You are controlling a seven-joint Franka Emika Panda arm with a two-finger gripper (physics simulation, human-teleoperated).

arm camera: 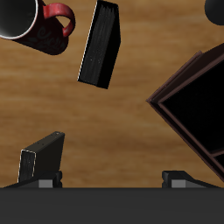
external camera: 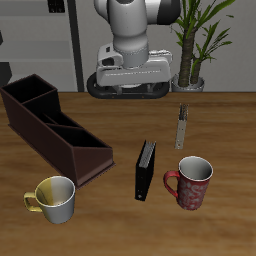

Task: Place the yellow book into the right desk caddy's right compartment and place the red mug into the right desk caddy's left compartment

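Five things sit on my wooden table (external camera: 110, 215), a warm brown plank surface with visible grain. I take the black book (external camera: 146, 169) as the landmark; it stands upright near the middle. The red mug (external camera: 193, 182) stands just beside it, nearer the table's front edge, handle turned toward the book. The yellow book (external camera: 182, 126) stands upright farther back than the black book, a thin pale slab, well apart from it. The right desk caddy (external camera: 55, 130), a long dark brown box with dividers, lies on the other side of the black book, running diagonally toward the back. A silvery mug (external camera: 55, 199) with a yellow handle stands near the caddy's front end, about level with the red mug.

Behind the table I see a grey wall, a potted plant (external camera: 200, 40) and my own white base.

My tool (arm camera: 112, 178) hangs high above the table, holding nothing; only the finger mounts show, set wide apart, so it looks spread.
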